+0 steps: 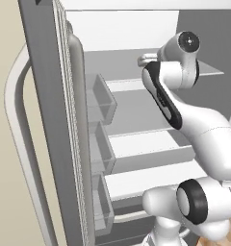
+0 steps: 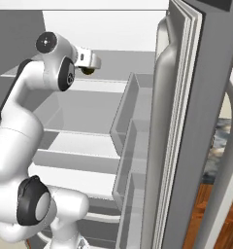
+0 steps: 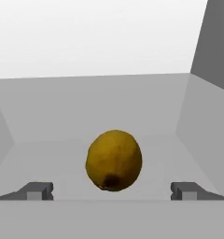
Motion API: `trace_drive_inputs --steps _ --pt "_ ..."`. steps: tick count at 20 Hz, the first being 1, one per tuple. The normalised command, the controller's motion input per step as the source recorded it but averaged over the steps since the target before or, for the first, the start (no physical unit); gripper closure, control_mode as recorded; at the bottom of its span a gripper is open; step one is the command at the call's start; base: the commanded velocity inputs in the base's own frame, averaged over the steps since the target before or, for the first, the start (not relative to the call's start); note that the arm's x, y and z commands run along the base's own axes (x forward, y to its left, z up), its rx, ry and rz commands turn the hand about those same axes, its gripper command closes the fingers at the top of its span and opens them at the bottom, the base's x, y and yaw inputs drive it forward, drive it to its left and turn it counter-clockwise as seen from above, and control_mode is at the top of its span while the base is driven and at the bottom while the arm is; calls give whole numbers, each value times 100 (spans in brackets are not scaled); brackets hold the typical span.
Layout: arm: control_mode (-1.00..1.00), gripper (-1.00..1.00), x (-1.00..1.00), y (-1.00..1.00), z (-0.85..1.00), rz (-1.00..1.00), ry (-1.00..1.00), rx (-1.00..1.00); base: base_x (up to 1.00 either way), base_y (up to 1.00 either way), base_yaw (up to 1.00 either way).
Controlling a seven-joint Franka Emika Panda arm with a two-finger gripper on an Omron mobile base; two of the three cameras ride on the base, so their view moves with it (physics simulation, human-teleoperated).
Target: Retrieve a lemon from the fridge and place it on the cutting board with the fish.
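The lemon (image 3: 114,160), dull yellow and round, lies on a grey, see-through shelf inside the open fridge (image 1: 45,96). In the hand view it sits centred just ahead of my gripper (image 3: 113,191), whose fingertips (image 3: 39,190) stand wide apart on either side of it, open and not touching it. From the right base view the hand (image 2: 89,60) reaches over an upper shelf, with the lemon (image 2: 88,71) showing as a dark spot under it. The arm hides most of the hand (image 1: 144,60) in the left base view. The cutting board and the fish are out of view.
The fridge's open doors flank the arm, one at the left (image 1: 45,96) and one at the right (image 2: 186,121), each with grey door bins (image 2: 130,116). Further shelves (image 1: 151,144) lie below the hand. The compartment's grey side wall (image 3: 212,42) stands well away from the lemon.
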Motion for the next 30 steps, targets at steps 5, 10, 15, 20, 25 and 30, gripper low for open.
trace_drive_inputs --steps 5,10,15,20,25,30 --pt "-100 -100 27 0 0 0 0 0 0 0 0" --pt "-100 -100 16 -1 -1 0 0 0 0 0 0" --pt "-100 -100 13 -4 -1 0 0 0 0 0 0" --pt "-100 -100 15 -2 -7 0 0 0 0 0 0" --pt "-100 -100 14 0 -15 0 4 -1 0 0 0" --pt "-100 -100 17 0 -14 0 6 -1 0 0 0"
